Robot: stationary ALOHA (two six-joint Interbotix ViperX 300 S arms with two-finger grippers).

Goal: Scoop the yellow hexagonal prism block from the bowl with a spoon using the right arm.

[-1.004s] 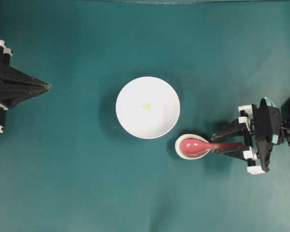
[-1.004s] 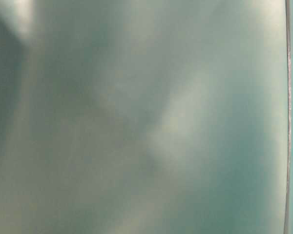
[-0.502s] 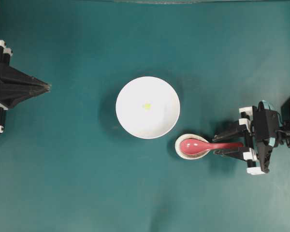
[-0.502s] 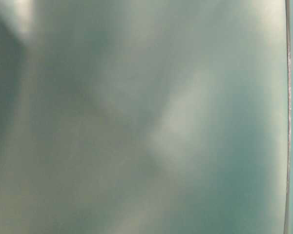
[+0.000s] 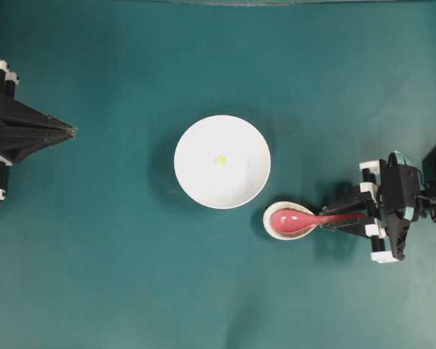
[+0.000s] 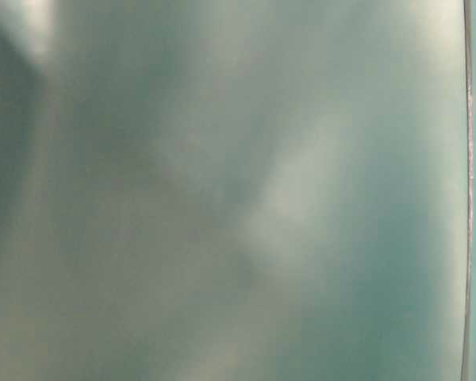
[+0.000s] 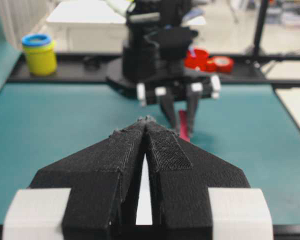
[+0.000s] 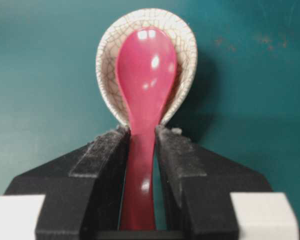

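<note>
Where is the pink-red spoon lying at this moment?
In the overhead view the spoon lies right of centre, its scoop in the speckled spoon rest just below-right of the white bowl, its handle between the right gripper fingers.

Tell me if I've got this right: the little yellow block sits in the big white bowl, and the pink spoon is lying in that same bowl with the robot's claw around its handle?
Not quite. The spoon lies in the small crackled spoon rest beside the bowl, not in the bowl, as the overhead view shows. The rest holds: the yellow block is in the bowl, and the right gripper has its fingers on either side of the handle.
</note>
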